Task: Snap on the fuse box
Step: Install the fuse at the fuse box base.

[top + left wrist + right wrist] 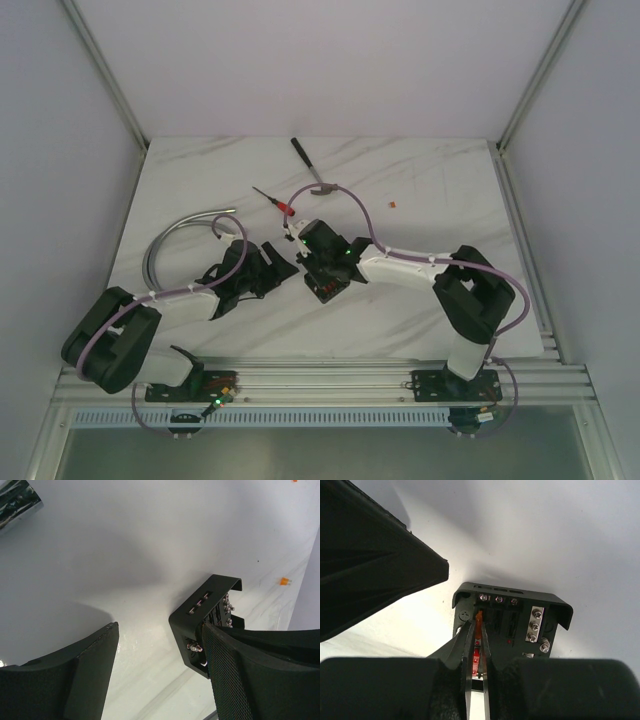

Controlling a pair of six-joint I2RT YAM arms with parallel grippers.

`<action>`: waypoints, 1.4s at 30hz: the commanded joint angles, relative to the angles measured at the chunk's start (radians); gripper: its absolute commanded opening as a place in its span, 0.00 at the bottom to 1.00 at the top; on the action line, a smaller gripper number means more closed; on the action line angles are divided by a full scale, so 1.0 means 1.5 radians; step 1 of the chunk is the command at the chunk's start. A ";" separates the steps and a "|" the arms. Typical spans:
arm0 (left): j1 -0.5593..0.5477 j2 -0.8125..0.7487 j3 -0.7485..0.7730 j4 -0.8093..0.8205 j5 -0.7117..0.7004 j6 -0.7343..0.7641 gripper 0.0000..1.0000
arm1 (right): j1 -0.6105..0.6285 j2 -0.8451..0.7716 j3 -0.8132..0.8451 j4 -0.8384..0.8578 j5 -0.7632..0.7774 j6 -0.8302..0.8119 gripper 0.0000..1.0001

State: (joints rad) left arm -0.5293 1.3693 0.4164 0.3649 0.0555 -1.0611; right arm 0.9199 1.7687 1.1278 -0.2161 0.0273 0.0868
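Observation:
The fuse box is a small black square box lying on the white table, with screws and slots on its face; it also shows in the top view and the left wrist view. My right gripper is shut on a small orange fuse. Its fingertips pinch the fuse at a slot on the box's left side, with a red fuse just below it. My left gripper stands open beside the box, its right finger covering part of it.
A red-handled screwdriver and a black-handled tool lie behind the arms. One loose orange fuse rests on the table to the right. A grey hose curves at the left. Metal frame rails border the table.

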 commanded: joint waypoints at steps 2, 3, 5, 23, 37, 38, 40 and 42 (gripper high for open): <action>0.005 0.000 -0.014 -0.017 0.001 -0.001 0.77 | -0.005 0.005 0.026 -0.019 0.006 0.008 0.11; 0.005 0.000 -0.013 -0.016 0.002 -0.001 0.77 | -0.006 0.005 0.027 -0.022 0.001 0.008 0.10; 0.005 0.000 -0.012 -0.017 0.004 -0.001 0.77 | -0.008 0.009 0.029 -0.029 -0.007 0.008 0.06; 0.005 0.005 -0.008 -0.015 0.007 -0.001 0.77 | -0.026 0.087 -0.022 -0.073 0.010 -0.023 0.00; 0.005 0.002 -0.012 -0.015 0.005 -0.005 0.77 | -0.041 0.086 -0.086 -0.182 0.077 -0.056 0.00; 0.005 0.000 -0.013 -0.015 0.005 -0.005 0.77 | -0.041 0.085 -0.085 -0.200 0.073 -0.063 0.00; 0.004 -0.003 -0.015 -0.016 0.005 -0.007 0.77 | -0.041 0.088 -0.081 -0.231 0.073 -0.079 0.00; 0.005 -0.005 -0.016 -0.015 0.005 -0.008 0.77 | -0.041 0.090 -0.076 -0.249 0.093 -0.088 0.00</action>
State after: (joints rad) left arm -0.5274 1.3693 0.4141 0.3664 0.0597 -1.0634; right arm 0.8898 1.7866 1.1160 -0.2222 0.0212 0.0425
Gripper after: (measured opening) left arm 0.772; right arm 0.131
